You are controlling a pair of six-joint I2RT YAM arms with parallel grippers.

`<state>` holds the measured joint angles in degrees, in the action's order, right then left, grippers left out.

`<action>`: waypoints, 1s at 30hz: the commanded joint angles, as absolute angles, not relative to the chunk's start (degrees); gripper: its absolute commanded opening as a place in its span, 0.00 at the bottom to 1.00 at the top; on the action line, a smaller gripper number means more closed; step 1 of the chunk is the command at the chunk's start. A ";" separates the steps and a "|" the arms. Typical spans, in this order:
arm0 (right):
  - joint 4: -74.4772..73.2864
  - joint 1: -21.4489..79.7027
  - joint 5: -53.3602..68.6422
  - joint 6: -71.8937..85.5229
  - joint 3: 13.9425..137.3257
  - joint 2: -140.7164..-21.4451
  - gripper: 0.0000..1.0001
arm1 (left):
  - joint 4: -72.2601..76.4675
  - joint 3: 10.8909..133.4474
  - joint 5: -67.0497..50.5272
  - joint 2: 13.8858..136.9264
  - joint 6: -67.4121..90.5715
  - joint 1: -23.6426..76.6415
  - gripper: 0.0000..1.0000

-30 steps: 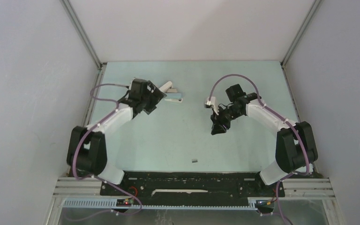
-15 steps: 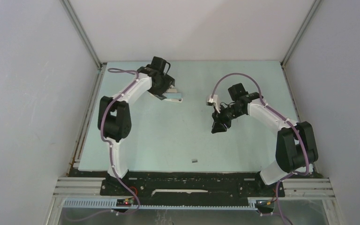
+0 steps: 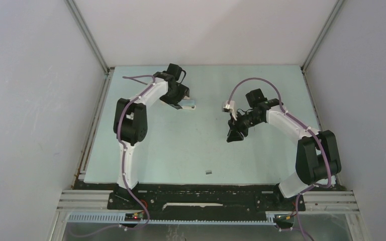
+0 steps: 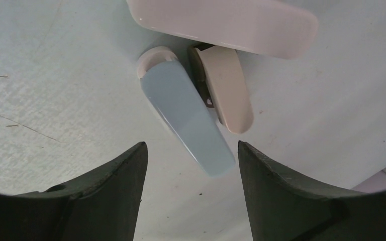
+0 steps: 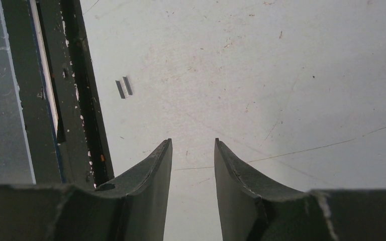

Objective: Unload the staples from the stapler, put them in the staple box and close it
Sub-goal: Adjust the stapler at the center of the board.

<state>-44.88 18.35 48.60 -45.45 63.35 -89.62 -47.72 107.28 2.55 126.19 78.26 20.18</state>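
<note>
Just left of the middle of the counter (image 3: 181, 145), the left jaws stand spread either side of the opened stapler (image 4: 186, 108) — seemingly about to grip; closing squarely on its blue arm comes next. Mid-right, the right jaws are apart and empty. Loose staples (image 3: 208, 171) lie by the near edge — close together.

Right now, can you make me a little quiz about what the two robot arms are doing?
1. True or false: the right gripper is holding the staples.
2. Which one hovers right over the stapler? A. the left gripper B. the right gripper C. neither
3. Fill in: both grippers' jaws stand ___, with nothing pinched between them.

Key: 1 false, they lie loose on the table; 2 A; 3 open.
</note>
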 commanded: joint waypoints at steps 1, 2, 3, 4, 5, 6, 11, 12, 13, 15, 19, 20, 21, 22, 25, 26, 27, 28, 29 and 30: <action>-44.02 17.94 50.27 -44.82 63.44 -88.28 0.45 | -49.91 109.96 2.91 126.56 80.31 20.48 0.71; -43.98 17.89 50.33 -44.82 63.46 -88.36 0.45 | -50.04 109.86 2.98 126.64 80.41 20.52 0.70; -44.03 17.89 50.43 -44.82 63.40 -88.30 0.45 | -50.09 109.80 2.94 126.77 80.42 20.61 0.69; -44.03 17.89 50.47 -44.87 63.45 -88.33 0.45 | -50.14 109.73 2.92 126.93 80.49 20.69 0.69; -43.99 17.88 50.53 -44.83 63.46 -88.26 0.45 | -50.32 109.56 2.79 127.11 80.65 20.78 0.69; -44.03 17.89 50.61 -44.82 63.39 -88.24 0.45 | -50.31 109.47 2.61 127.42 80.75 20.82 0.68; -44.12 17.74 50.76 -44.94 63.45 -88.00 0.45 | -50.36 109.07 1.68 128.49 81.30 21.03 0.68; -44.19 17.69 50.80 -44.96 63.40 -88.00 0.45 | -50.36 108.95 1.66 128.45 81.38 21.09 0.67; -44.21 17.66 50.87 -44.92 63.45 -87.98 0.45 | -50.41 108.84 1.79 128.41 81.37 21.09 0.67; -44.15 17.67 51.01 -44.94 63.41 -88.04 0.45 | -50.29 108.61 1.85 128.24 81.24 21.23 0.62; -44.24 17.63 51.37 -44.96 63.39 -87.95 0.45 | -50.20 107.20 1.34 127.72 81.13 21.23 0.57; -44.22 17.69 51.45 -45.00 63.43 -87.84 0.45 | -50.19 106.82 1.32 127.64 81.12 21.19 0.57; -44.29 17.64 51.50 -45.04 63.41 -87.85 0.45 | -50.20 106.41 1.40 127.54 81.08 21.22 0.58; -44.31 17.67 51.65 -45.05 63.39 -87.85 0.45 | -50.12 106.09 1.37 127.45 81.07 21.19 0.59; -44.34 17.66 51.93 -45.14 63.43 -87.84 0.45 | -50.10 105.00 1.16 126.93 81.50 21.19 0.64; -44.38 17.61 51.92 -45.12 63.43 -87.74 0.45 | -49.98 104.43 1.33 126.59 81.90 21.18 0.65; -44.38 17.59 52.02 -45.11 63.45 -87.76 0.45 | -49.74 103.81 1.58 126.10 82.23 21.18 0.65; -44.45 17.61 52.03 -45.11 63.41 -87.68 0.45 | -49.48 103.13 1.97 125.66 82.68 21.23 0.63; -44.46 17.65 52.03 -45.10 63.42 -87.63 0.45 | -49.17 102.45 2.28 125.14 82.76 21.13 0.62; -44.47 17.61 52.03 -45.13 63.45 -87.64 0.45 | -48.94 101.92 2.55 124.77 82.96 21.10 0.60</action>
